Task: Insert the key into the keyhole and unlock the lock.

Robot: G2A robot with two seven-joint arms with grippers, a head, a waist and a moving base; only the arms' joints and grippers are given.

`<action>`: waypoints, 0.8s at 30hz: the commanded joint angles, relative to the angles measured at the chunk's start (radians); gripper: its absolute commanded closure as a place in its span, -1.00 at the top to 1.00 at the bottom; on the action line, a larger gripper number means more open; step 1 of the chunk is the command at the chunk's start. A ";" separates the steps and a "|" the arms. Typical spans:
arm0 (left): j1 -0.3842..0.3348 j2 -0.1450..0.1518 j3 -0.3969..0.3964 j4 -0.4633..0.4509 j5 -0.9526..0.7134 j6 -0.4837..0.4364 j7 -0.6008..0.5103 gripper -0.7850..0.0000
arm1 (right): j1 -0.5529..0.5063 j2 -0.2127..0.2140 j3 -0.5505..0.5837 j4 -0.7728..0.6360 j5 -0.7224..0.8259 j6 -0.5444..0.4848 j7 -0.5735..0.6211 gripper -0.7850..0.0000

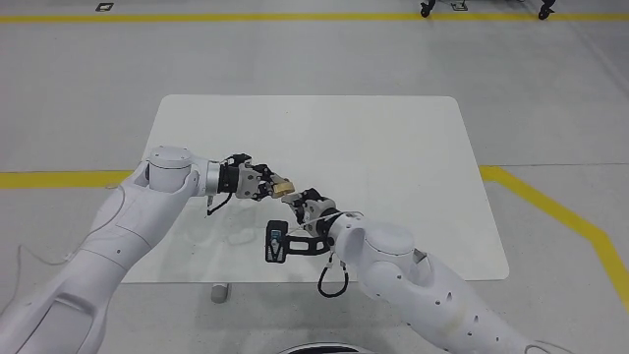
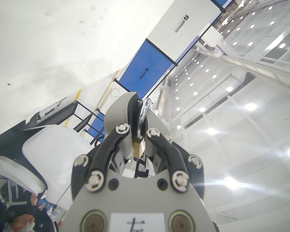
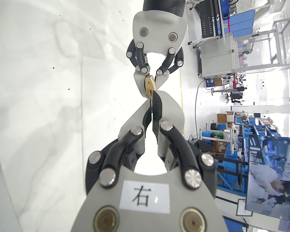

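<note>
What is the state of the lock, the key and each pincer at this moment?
lock: held in the left pincer, keyhole facing the key; locked or unlocked cannot be told.
key: gripped in the right pincer, tip at the keyhole; depth unclear.
left pincer: shut on the lock.
right pincer: shut on the key.

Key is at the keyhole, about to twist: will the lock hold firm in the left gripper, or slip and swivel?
The lock looks like solid brass: rigid, probably heavy for its size. Its smooth faces might swivel, since the left gripper merely pinches it, above the table. The thin key in the right gripper may flex under hard torque.
</note>
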 commanded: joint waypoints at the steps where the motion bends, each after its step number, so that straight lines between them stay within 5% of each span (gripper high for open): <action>1: 0.001 -0.001 -0.002 0.000 0.002 0.001 -0.001 -1.00 | 0.000 -0.001 0.000 0.000 -0.003 0.000 0.005 -1.00; 24: 0.010 -0.009 -0.024 0.001 0.024 0.013 -0.009 -1.00 | -0.020 -0.015 -0.016 -0.018 -0.061 -0.008 0.061 -1.00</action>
